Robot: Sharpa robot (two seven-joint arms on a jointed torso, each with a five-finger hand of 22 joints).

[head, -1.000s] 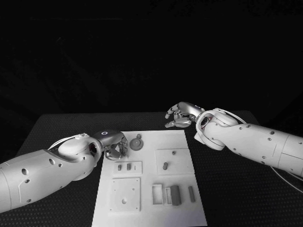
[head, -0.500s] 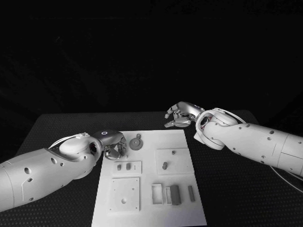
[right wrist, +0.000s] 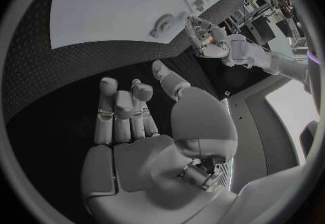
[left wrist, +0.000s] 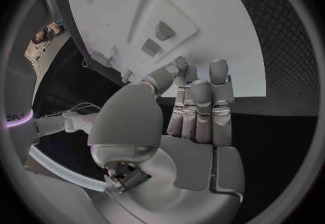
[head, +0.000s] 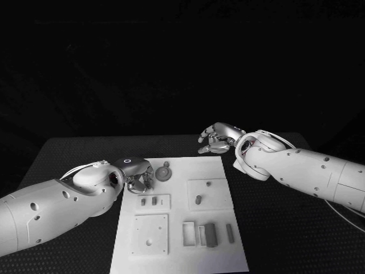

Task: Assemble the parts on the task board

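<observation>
Where black table (head: pixel 76 154) spreads, task board (head: pixel 182 251) centred, dark room

The left hand (head: pixel 138 176) crowds the task board (head: pixel 182 240) at ten o'clock, beside the round part (head: pixel 163 173). The right hand (head: pixel 218 138) sits off-board at one o'clock; the board's near half lies open.

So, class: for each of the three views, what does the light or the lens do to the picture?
Head view: the task board is brightly lit against the black table, and the room behind is dark. Left wrist view: the fisheye lens bends the board's straight edges behind the left hand. Right wrist view: the same bending, with the right hand large in the middle.
</observation>
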